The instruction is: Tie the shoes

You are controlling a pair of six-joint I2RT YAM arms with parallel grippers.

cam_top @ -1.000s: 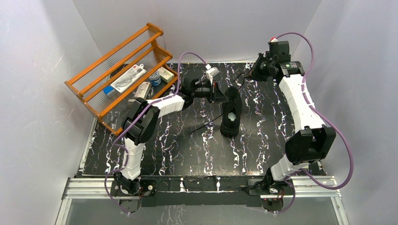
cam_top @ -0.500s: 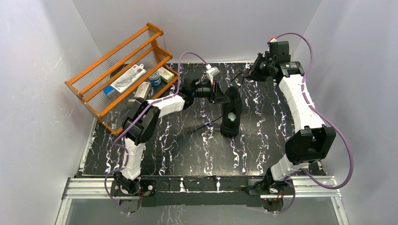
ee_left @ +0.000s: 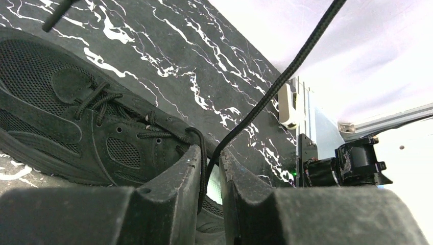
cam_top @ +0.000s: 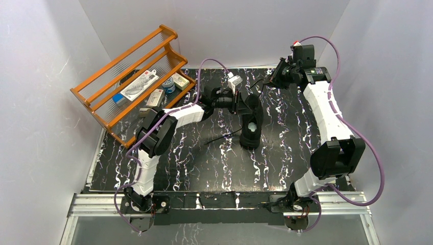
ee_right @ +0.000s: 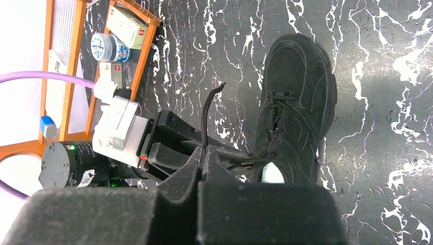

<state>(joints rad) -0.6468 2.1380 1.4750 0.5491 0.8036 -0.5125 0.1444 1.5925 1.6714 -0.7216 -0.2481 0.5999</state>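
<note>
The black sneaker [cam_top: 251,124] lies on the table with its toe towards the back wall; its pale insole shows. It also shows in the left wrist view [ee_left: 76,127] and the right wrist view [ee_right: 298,102]. My right gripper [cam_top: 277,77] is raised at the back right and shut on a thin black lace [ee_right: 205,120]. That lace runs taut from the shoe up to it. My left gripper [cam_top: 244,101] is at the shoe's laces. Its jaws stand a narrow gap apart, and the taut lace [ee_left: 265,97] passes between them [ee_left: 210,158].
An orange wooden rack [cam_top: 134,81] with small boxes and a tin stands at the back left. The other lace end [cam_top: 220,137] trails loose on the black marbled table [cam_top: 194,163], left of the shoe. Grey walls close in the sides and back.
My left gripper has moved a little to the right, closer over the shoe's laces. The right gripper and the shoe have hardly moved.
</note>
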